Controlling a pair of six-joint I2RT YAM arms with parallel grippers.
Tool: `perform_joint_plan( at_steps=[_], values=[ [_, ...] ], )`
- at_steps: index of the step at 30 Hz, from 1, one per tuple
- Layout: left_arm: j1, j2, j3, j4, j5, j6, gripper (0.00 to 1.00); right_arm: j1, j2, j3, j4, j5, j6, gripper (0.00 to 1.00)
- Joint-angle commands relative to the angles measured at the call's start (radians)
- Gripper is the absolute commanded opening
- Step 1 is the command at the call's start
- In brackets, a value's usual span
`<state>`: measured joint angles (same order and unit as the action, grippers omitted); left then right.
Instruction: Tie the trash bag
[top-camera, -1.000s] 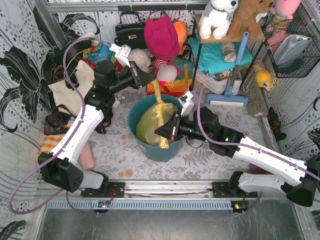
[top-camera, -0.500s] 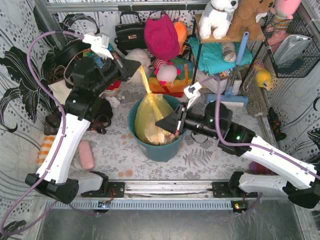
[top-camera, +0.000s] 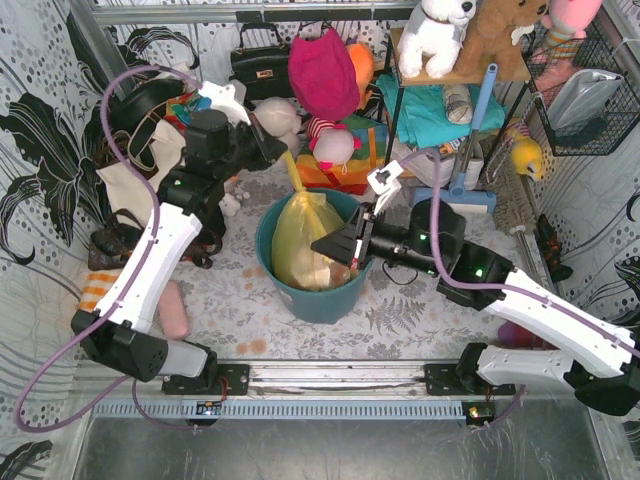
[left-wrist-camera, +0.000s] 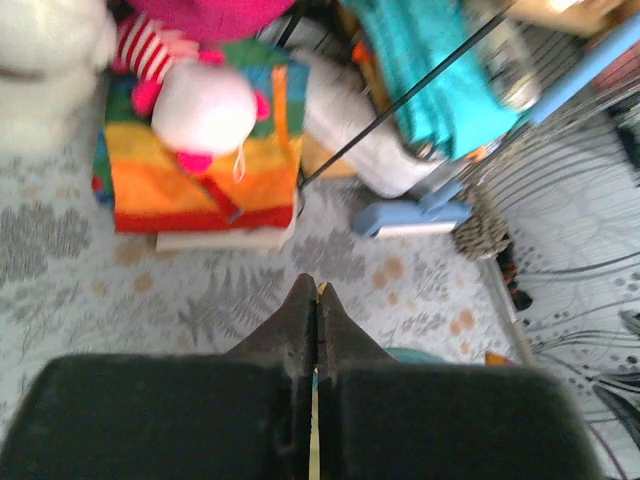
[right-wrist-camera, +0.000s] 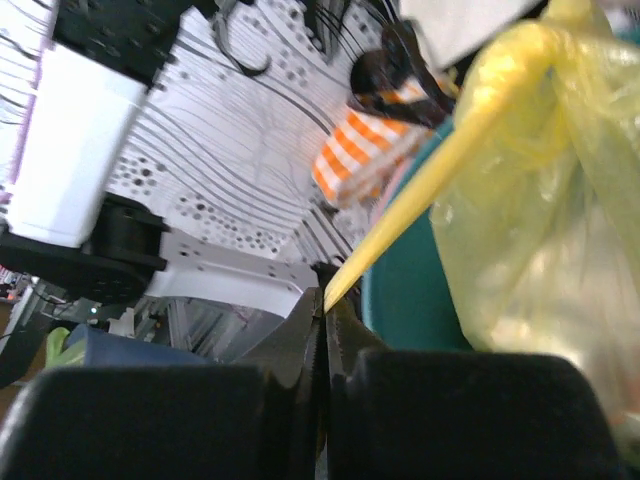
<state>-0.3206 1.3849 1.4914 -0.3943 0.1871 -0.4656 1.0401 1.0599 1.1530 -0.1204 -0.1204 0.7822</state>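
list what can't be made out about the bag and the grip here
Top view: whether the trash bag neck is knotted; too small. The teal bin hides its lower part.
Left wrist view: blurred; the left fingers cover the bag, only a yellow sliver shows.
Right wrist view: the right fingers hide the bag's strip end.

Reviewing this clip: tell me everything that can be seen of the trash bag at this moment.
The trash bag is thin, translucent yellow-green plastic, crinkled, with pale contents showing through. It sits upright inside the teal bin, bulging above the rim. Its top is gathered into two twisted strands. One runs up and back to the shut left tool. The other, clearest in the right wrist view, stretches taut to the shut right tool, pinched at its end. No finished knot can be made out.
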Motion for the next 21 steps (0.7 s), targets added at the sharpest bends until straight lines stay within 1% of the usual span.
perform_joint_plan(
  at_steps=[1,6,10,13,17,18,20,21],
  values=[
    [0.002,-0.049,0.111,0.081,-0.028,0.018,0.0,0.005,-0.034,0.069,0.012,-0.049,-0.064,0.0],
    [0.002,-0.083,0.054,0.066,-0.023,-0.004,0.0,0.005,-0.074,-0.043,0.044,-0.014,-0.012,0.0],
    [0.002,-0.094,-0.045,0.062,-0.04,-0.026,0.0,0.005,-0.077,-0.126,0.071,-0.007,0.028,0.0],
    [0.002,-0.068,-0.063,0.034,-0.038,-0.026,0.0,0.006,-0.069,-0.136,0.083,-0.022,0.03,0.0],
    [0.002,-0.068,-0.054,0.058,-0.014,-0.044,0.0,0.006,-0.06,-0.125,0.076,-0.025,0.02,0.0],
    [0.002,-0.069,-0.044,0.059,-0.011,-0.051,0.06,0.005,-0.06,-0.123,0.073,-0.025,0.017,0.0],
    [0.002,-0.081,-0.026,0.052,-0.011,-0.069,0.32,0.005,-0.061,-0.12,0.071,-0.021,0.014,0.0],
    [0.002,-0.089,-0.019,0.048,-0.011,-0.081,0.43,0.005,-0.061,-0.119,0.072,-0.019,0.013,0.0]
  ],
)
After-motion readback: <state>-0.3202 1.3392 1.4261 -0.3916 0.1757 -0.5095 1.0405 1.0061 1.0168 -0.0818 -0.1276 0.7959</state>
